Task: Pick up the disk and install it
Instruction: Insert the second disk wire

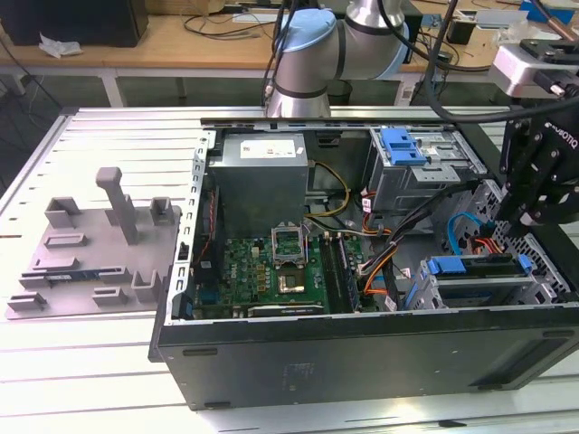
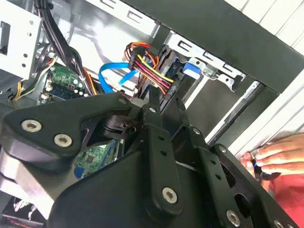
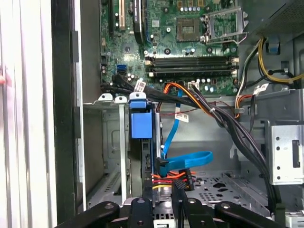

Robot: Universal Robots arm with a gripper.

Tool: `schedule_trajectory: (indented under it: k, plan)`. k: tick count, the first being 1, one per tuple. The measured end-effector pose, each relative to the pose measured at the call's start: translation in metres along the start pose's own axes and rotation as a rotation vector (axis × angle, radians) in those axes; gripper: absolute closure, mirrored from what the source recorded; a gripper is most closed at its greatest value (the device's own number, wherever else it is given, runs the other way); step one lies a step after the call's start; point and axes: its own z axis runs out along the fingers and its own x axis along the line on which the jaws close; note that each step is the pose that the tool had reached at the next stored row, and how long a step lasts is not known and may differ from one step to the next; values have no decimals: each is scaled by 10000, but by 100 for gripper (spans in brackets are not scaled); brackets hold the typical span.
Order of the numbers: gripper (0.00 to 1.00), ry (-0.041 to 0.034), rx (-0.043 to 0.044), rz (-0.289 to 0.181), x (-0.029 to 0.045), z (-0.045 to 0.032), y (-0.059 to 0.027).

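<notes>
The disk [image 1: 470, 268] sits edge-on in the drive cage at the case's front corner, on the exterior view's right. Its blue carrier frame [image 3: 141, 124] stands between the cage's metal rails, and the blue end also peeks out behind the cables [image 2: 192, 69]. My black gripper [image 1: 529, 221] hangs just above the cage's outer end, beside the disk. In both wrist views the gripper [image 2: 166, 97] [image 3: 161, 197] points down at the cable bundle next to the disk. Whether it touches the disk is hidden.
The open case holds a motherboard [image 1: 271, 271], a grey power supply [image 1: 262, 176] and an upper cage with a bare blue latch piece [image 1: 403, 145]. A blue flat cable [image 3: 185, 159] and red-yellow wires [image 2: 149, 66] crowd the bay. A person's hand [image 2: 270, 159] rests outside the case wall. A grey fixture plate [image 1: 90, 244] lies at the exterior view's left.
</notes>
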Motion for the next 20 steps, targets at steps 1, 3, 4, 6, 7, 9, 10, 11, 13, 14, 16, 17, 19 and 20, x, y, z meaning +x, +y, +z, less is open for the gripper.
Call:
schedule_trajectory:
  k: [1,3,4,6,7,9,10,11,13,14,16,17,19,20]
  plan:
    - [70,1,-14,-9,-6,0,1]
    - [70,5,-28,-63,-47,-2,2]
    - [70,5,-31,-119,-65,-2,4]
    - [70,10,-35,-233,-78,-2,10]
    - [70,12,-35,-344,-77,0,21]
    - [70,16,-32,-431,-77,1,38]
    - [70,18,-31,-462,-76,1,41]
    - [70,20,-31,-476,-76,2,42]
    - [70,71,-50,-500,-76,4,45]
    - [70,86,-54,-503,-76,3,45]
    - [70,86,-55,-506,-76,3,44]
    - [70,86,-55,-506,-77,3,44]
    - [70,86,-55,-506,-77,3,44]
    - [70,87,-56,-507,-77,3,43]
